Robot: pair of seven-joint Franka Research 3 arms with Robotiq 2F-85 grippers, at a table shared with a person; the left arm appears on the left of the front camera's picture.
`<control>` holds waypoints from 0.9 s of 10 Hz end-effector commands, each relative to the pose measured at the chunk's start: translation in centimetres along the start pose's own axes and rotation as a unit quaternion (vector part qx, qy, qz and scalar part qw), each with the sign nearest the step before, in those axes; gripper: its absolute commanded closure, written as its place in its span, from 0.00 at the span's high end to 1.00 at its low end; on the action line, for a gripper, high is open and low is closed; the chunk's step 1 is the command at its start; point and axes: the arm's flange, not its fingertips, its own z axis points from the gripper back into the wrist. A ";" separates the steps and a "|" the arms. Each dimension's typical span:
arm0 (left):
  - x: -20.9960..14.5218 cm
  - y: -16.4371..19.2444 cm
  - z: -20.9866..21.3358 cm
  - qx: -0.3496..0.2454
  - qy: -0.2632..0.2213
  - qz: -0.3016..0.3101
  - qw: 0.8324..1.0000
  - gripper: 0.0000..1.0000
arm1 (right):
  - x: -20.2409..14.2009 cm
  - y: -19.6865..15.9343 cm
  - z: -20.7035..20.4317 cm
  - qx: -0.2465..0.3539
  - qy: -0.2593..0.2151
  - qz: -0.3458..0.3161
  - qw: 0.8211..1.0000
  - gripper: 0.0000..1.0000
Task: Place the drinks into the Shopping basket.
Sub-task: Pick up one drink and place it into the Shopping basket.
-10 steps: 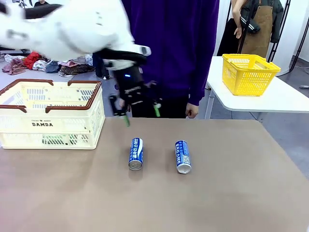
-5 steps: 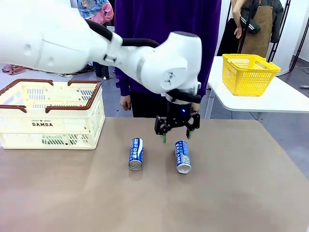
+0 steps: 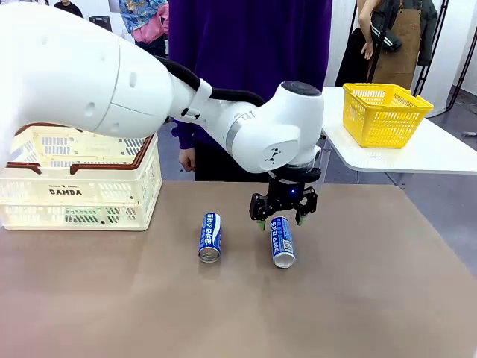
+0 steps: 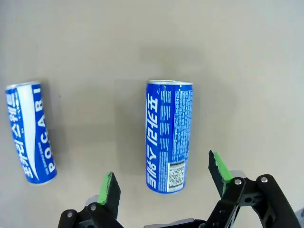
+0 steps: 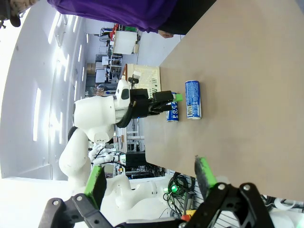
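- Hovering low over the table, your left gripper sits well to the right of the Shopping basket, w/ its arm reaching in across the front of the basket.
- Jaws spread wide, nothing gripped; green pads straddle the far end of one blue can, a gap showing on each side.
- Left wrist view confirms: that can lies flat on its side btwn the two fingers, neither pad touching it.
- Second blue can also lies flat, btwn the Shopping basket and the straddled can, apart from both; in the wrist cam it's off to one side, outside the fingers.
- Both cans are on the table outside the basket, silver ends toward you.
- Shopping basket stands upright at the table's left edge, brown handles folded down, "DAMDA" print facing you.
- Your right gripper: jaws wide apart, empty, held off the table's right side, far from the basket.
- Person in a purple top stands behind the table, one hand hanging just right of the basket's far corner.
- Yellow basket sits on a white side table, far right of the Shopping basket.
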 end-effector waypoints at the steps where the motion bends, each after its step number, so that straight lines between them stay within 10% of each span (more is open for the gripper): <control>1: 0.2 -0.2 -1.2 -0.003 -0.014 -0.039 0.999 1.00 | 0.2 0.0 -0.1 0.013 -0.005 0.014 1.000 1.00; 9: 1.4 -0.6 -5.4 -0.012 0.000 -0.088 0.996 1.00 | 0.2 0.0 -0.1 0.013 -0.005 0.014 1.000 1.00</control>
